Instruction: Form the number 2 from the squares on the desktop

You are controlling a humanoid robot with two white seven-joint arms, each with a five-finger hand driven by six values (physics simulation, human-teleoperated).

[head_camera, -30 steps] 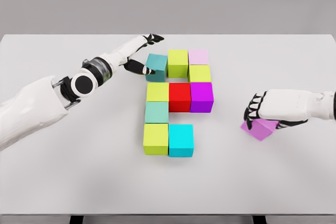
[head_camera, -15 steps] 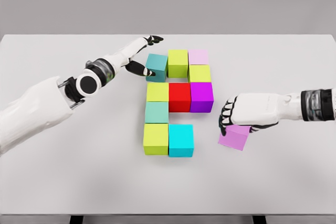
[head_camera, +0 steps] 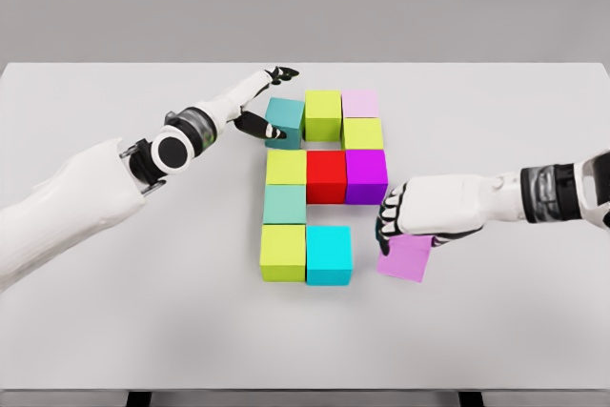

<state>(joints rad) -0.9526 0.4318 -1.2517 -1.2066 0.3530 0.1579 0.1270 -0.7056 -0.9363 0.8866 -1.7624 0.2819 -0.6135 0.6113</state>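
Violet cube (head_camera: 405,257) sits right of centre in the frame, gripped from above by the right hand (head_camera: 419,209), fingers curled over its top edge. Cube looks slightly tilted; can't tell if it touches the white tabletop (head_camera: 496,321). It is just right of the cyan cube (head_camera: 329,254), with a small gap between them.

Block cluster at frame centre:
- top row: teal cube (head_camera: 284,121), lime cube (head_camera: 323,114), pale pink cube (head_camera: 360,105)
- next: second lime cube (head_camera: 362,133) under the pink one
- middle row: third lime cube (head_camera: 285,168), red cube (head_camera: 326,175), magenta cube (head_camera: 366,176)
- below left: pale green cube (head_camera: 284,205)
- bottom row: fourth lime cube (head_camera: 283,253), then the cyan cube beside it

Left hand (head_camera: 257,102) is in the upper left of the frame, at the teal cube's left face. Fingers extended, not wrapped around anything; thumb tip touches or nearly touches the cube side, index finger points over its top rear edge. Left arm comes in from the lower left, right arm from the right edge.
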